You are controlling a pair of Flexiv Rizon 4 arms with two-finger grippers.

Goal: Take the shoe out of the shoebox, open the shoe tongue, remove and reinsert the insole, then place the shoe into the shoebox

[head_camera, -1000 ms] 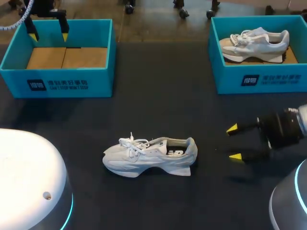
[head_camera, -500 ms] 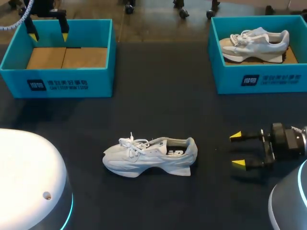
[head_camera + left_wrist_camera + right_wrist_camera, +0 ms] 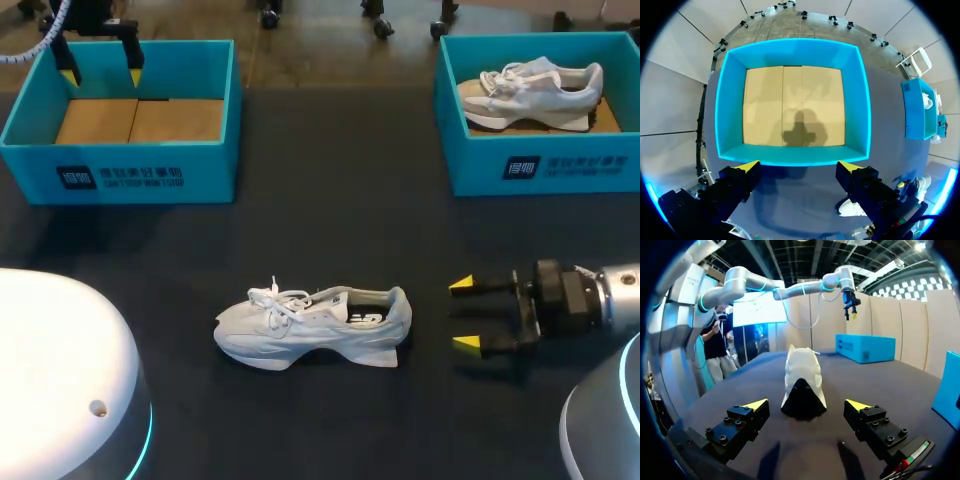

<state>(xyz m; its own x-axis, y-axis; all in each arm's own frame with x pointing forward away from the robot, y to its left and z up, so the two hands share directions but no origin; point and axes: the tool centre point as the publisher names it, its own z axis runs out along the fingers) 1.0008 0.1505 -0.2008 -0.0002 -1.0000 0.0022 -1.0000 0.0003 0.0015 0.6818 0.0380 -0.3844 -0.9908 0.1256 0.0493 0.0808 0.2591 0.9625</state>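
Note:
A pale grey shoe (image 3: 313,327) lies upright on the dark table, toe toward the left, heel toward the right; in the right wrist view the shoe (image 3: 802,381) shows heel-first ahead of the fingers. My right gripper (image 3: 463,315) stands open just right of the heel, apart from it, and the right gripper (image 3: 807,405) holds nothing. My left gripper (image 3: 99,62) hangs open above the far edge of the empty left shoebox (image 3: 130,175); the left gripper (image 3: 799,166) looks down into that shoebox (image 3: 792,50), whose cardboard floor is bare.
A second blue shoebox (image 3: 545,165) at the back right holds another pale shoe (image 3: 530,90). Open dark tabletop lies between the boxes and around the shoe.
My right gripper has moved left toward the shoe's heel, staying open. The left arm and the shoe have not moved.

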